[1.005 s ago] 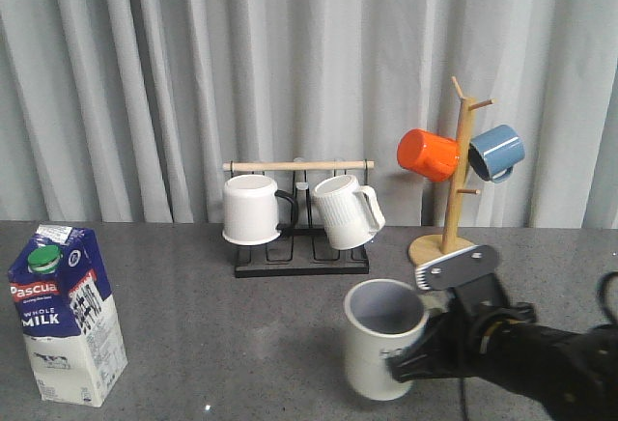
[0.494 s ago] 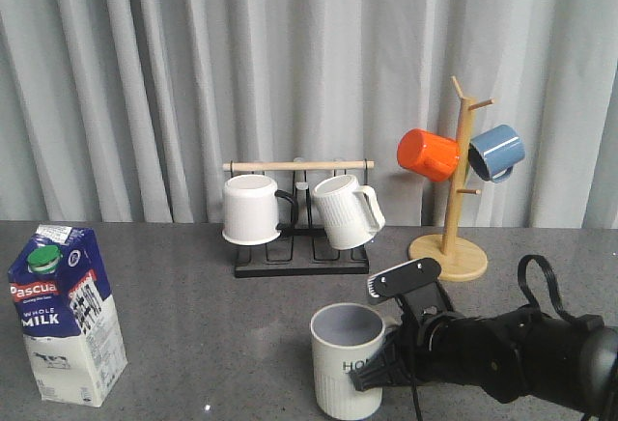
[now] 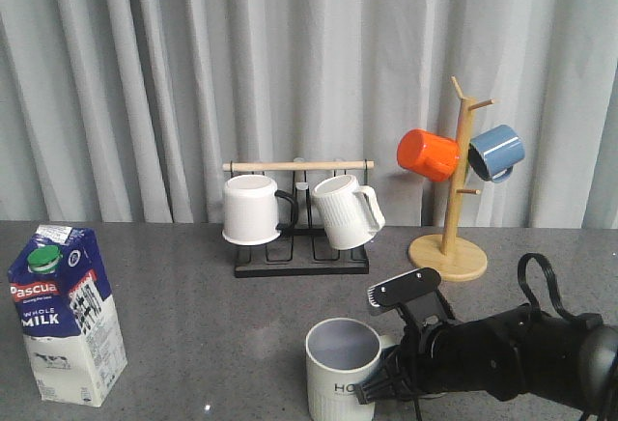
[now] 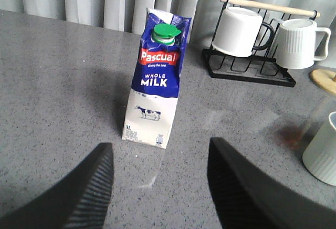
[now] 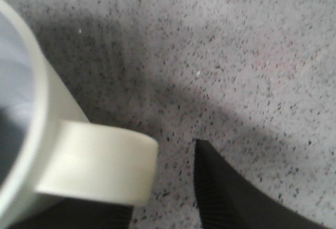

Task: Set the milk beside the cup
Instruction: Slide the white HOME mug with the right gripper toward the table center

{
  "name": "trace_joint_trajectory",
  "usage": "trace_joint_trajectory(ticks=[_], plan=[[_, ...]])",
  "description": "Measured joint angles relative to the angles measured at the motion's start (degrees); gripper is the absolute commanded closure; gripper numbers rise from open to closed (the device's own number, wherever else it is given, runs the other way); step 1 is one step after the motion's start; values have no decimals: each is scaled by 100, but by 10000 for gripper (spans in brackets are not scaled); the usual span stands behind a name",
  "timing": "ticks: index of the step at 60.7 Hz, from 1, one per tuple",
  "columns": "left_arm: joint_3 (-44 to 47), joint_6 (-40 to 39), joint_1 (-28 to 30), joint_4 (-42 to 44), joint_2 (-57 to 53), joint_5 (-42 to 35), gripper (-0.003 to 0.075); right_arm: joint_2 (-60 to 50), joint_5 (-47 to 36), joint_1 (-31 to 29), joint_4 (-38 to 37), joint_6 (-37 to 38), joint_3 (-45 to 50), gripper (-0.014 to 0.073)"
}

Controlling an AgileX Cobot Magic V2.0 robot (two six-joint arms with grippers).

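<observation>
The milk [image 3: 66, 315], a blue-and-white carton with a green cap, stands upright at the table's front left. It also shows in the left wrist view [image 4: 157, 82]. My left gripper [image 4: 160, 158] is open and empty, short of the carton. The cup [image 3: 343, 368], cream-white with a grey inside and black lettering, stands at the front centre. My right gripper [image 3: 381, 378] is at its handle [image 5: 97, 160]. The jaws are apart: one finger [image 5: 231, 197] stands clear of the handle, the other lies under it.
A black rack [image 3: 299, 268] with a wooden bar holds a plain white mug [image 3: 251, 209] and a ribbed white mug [image 3: 346, 210] behind the cup. A wooden mug tree [image 3: 454, 199] at the back right carries an orange mug [image 3: 427, 154] and a blue mug [image 3: 497, 151].
My right arm has carried the cup leftward and down to the table front. The milk and the left gripper have not moved.
</observation>
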Motion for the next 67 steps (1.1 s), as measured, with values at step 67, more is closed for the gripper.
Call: trace_joint_trajectory(ticks=[67], plan=[[0, 0, 0, 0, 0, 60, 322, -2622, 2460, 0, 1036, -889, 118, 582]])
